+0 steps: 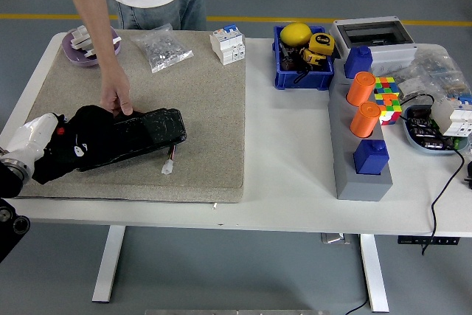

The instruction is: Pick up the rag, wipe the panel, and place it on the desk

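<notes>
My left hand (63, 149) comes in from the left edge and sits at the left end of the panel (136, 134), its fingers closed on the black rag (88, 134) — the rag is bunched under my hand and lies over that same left end. The panel is a long dark slab on the beige mat (199, 108), and its long axis runs from my hand toward the right and a little away from me, so the unwiped part lies to the right of my hand along this line.

A person's hand (116, 97) presses on the far edge of the panel, just beside the rag, and seems to hold the panel in place. I judge the wiping is in progress, and the next stroke should go rightward along the length of the panel — not across it — while staying clear of that hand.

A small white connector (168, 167) on a wire lies at the near side of the panel, close to its right end. My right hand is not visible; the left is the only one near the panel
</notes>
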You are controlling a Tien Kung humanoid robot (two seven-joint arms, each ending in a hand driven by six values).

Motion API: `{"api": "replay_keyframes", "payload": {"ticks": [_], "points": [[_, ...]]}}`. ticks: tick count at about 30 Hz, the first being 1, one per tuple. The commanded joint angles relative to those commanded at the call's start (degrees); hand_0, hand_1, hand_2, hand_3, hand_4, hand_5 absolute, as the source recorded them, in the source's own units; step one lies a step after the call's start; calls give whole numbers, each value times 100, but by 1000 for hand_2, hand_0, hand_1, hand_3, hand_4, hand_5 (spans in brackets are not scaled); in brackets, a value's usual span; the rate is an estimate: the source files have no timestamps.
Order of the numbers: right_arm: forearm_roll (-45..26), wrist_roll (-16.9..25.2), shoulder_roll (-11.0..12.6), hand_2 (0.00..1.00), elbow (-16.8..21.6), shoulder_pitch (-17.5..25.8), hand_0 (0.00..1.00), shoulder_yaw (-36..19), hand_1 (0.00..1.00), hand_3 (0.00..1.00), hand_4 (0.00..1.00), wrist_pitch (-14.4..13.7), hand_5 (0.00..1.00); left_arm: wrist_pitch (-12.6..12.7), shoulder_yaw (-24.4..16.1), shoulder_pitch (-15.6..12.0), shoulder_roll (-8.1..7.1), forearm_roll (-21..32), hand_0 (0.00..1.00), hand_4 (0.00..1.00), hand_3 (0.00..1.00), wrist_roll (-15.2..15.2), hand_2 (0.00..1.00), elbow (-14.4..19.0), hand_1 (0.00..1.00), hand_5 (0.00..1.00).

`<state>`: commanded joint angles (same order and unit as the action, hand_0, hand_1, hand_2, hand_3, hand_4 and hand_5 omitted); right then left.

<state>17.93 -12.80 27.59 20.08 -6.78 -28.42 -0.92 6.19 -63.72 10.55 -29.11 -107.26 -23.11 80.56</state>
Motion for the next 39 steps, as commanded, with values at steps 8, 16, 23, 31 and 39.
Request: {"api": "replay_keyframes", "payload": {"ticks": [8,16,23,31,39], "points": [[19,-1,10,639,13,-36,754,-3,613,618,998,-11,632,-8,414,253,60,53,201,564,566,-9,549,78,106,2],[16,3,8,638,12,-51,754,5,612,619,998,-10,632,-21,825,682,365,150,201,566,566,-16,548,-74,106,2],[37,6,18,639,21,-80,754,5,612,618,998,-12,631,-54,1136,1020,626,223,201,567,566,-64,549,-228,106,2],[66,13,33,639,31,-92,754,-34,613,618,998,-10,632,-99,1369,1307,907,238,201,567,569,-142,551,-390,106,2],[69,21,31,639,38,-117,754,-19,613,618,998,-13,632,-100,1515,1545,1125,226,201,568,568,-192,550,-477,106,2]]}}
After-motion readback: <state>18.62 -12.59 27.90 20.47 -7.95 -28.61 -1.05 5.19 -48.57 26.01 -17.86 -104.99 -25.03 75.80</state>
